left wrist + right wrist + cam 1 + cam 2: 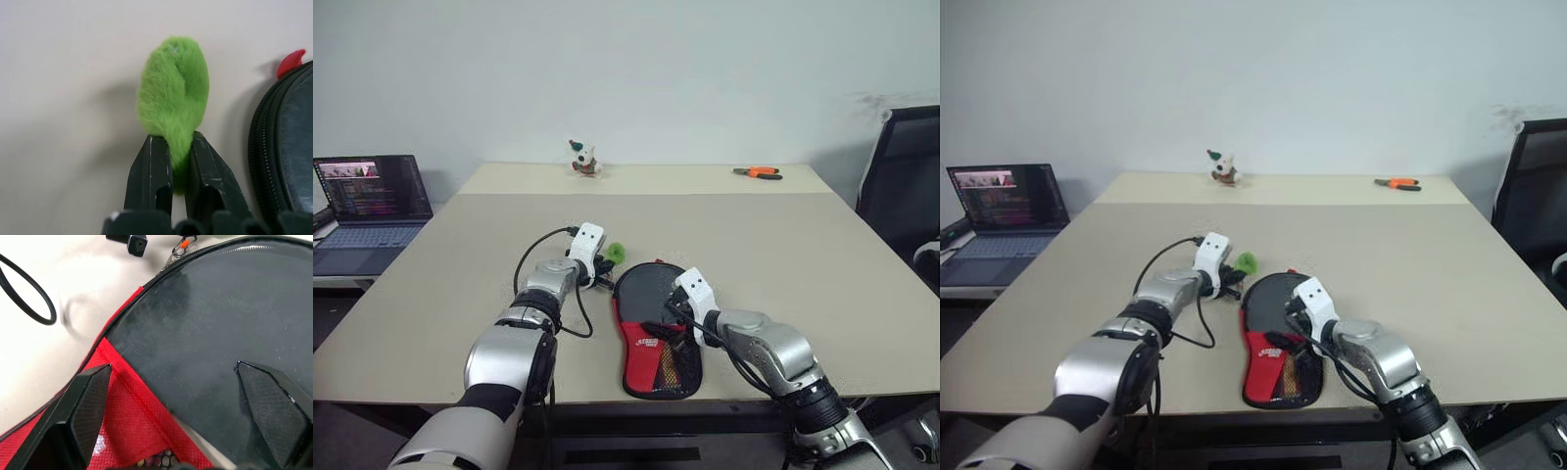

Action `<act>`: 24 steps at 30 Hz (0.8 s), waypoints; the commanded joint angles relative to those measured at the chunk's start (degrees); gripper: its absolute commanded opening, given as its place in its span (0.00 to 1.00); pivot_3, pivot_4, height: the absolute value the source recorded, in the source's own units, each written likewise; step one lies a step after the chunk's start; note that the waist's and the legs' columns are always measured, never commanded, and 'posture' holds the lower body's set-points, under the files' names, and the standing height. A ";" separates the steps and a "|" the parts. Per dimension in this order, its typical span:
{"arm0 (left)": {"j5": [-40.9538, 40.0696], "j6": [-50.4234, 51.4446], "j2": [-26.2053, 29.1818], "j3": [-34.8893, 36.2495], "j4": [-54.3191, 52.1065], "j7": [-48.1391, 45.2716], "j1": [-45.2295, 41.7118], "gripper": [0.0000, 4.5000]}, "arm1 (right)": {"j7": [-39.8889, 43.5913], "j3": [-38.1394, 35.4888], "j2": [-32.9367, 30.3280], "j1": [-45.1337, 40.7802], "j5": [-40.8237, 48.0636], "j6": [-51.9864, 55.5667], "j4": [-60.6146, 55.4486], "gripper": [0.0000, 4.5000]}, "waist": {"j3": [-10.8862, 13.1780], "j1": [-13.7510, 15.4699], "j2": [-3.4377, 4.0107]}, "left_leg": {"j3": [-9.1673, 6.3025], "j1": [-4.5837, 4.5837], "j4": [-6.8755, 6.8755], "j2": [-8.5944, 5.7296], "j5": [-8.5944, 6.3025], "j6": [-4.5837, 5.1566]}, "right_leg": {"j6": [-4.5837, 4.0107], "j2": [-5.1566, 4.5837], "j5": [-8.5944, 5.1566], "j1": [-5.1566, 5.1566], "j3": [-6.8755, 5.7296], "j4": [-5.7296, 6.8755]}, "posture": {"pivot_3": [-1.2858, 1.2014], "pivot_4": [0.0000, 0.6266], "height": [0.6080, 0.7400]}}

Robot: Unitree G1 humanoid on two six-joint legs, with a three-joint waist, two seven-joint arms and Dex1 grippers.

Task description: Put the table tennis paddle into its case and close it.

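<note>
The case (655, 328) lies flat in the lower centre of the head view, close to the near edge of the beige bench (783, 245), its red handle end toward that edge and its rounded black end toward the middle. Smooth black fabric up top, red cloth below with a white logo and a patch of black mesh, a zip running round the rim. The table tennis paddle can't be made out anywhere.

Left tool (172, 169), left of the case's rounded end: its two black fingers are pinched almost together on a fuzzy green ball (173, 93), the soft pile squeezed between them, right beside the case's zipped rim. A small red tab (290, 62) pokes out at that rim.

Right tool (188, 399) hangs over the case, spread wide, holding nothing; one textured pad (90, 404) sits above the red cloth, the other above the black panel. A metal zip pull (180, 252) shows at the rim beyond.

Plenty of bare bench to the right of the case and beyond it. At the far edge stand a small plush toy (583, 159) and orange-handled pliers (759, 172), well apart. A laptop (367, 211) sits on a side table at the left; a black chair (906, 186) is at the right edge.
</note>
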 commanded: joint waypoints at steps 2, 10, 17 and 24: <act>4.60 -4.34 -0.23 -3.55 -0.11 2.02 -3.37 0.01 | 0.64 2.34 -0.10 2.61 -1.73 2.06 2.81 1.00 | -0.01 0.05 -0.02 | 0.00 0.04 0.01 0.00 0.01 -0.01 | 0.01 0.00 -0.01 0.00 0.00 0.08 | 0.52 0.24 1.00; 14.93 -13.04 -3.50 -12.04 1.39 9.54 -7.81 0.01 | 3.41 7.20 -3.37 7.16 -2.98 5.53 -2.25 1.00 | -0.23 0.18 -0.21 | 0.00 0.06 0.00 -0.15 0.01 -0.02 | 0.04 -0.01 -0.03 0.05 0.02 0.07 | 0.52 0.24 1.00; 26.32 -17.94 -4.90 -22.09 2.47 15.59 -9.96 0.01 | 3.15 8.56 -5.41 11.74 -3.92 7.18 -5.67 1.00 | -0.60 0.18 -0.26 | -0.01 0.14 -0.02 -0.32 0.01 -0.01 | 0.07 -0.02 -0.05 0.10 0.04 0.07 | 0.52 0.24 1.00; 36.69 -23.36 -6.82 -31.71 2.99 21.28 -11.88 0.01 | 1.73 9.29 -5.74 17.02 -3.61 10.36 -12.16 1.00 | -0.89 0.25 -0.53 | -0.10 0.16 -0.02 -0.39 0.00 -0.01 | 0.09 -0.09 -0.06 0.23 -0.03 -0.04 | 0.52 0.24 1.00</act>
